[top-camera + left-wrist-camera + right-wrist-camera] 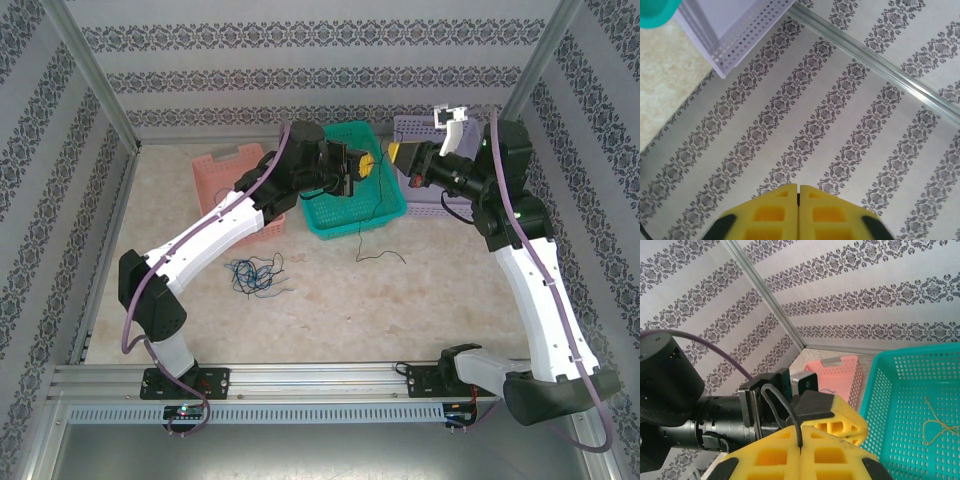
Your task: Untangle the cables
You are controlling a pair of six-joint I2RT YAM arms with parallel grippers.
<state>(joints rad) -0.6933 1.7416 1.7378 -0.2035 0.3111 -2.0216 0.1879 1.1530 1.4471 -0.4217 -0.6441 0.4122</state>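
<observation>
Both hands are hovering close together above the teal basket (345, 225). The right hand (800, 445) is pinching the black cable (799, 430) in the seam of its closed fingers. The left hand (798, 195) is also fully shut, though I cannot tell whether it is gripping that same strand. From the pinch the black cable is hanging down past the basket's front wall and trailing onto the counter (330, 310). The rest of the tangle (255, 273) is lying on the counter well apart, near the left arm. To do this step well, I am thinking of drawing the hands apart slowly and level, watching that the thin strand is not slipping through the pads or catching on the basket mesh. The right wrist view is giving me the loop of wire rising from the fingers, a yellowish cable (938, 427) lying inside the teal basket, and the pink basket (837, 372) behind. The overhead camera is showing the dangling length and the tangle instead. The left wrist camera is looking mostly at wallpaper.
</observation>
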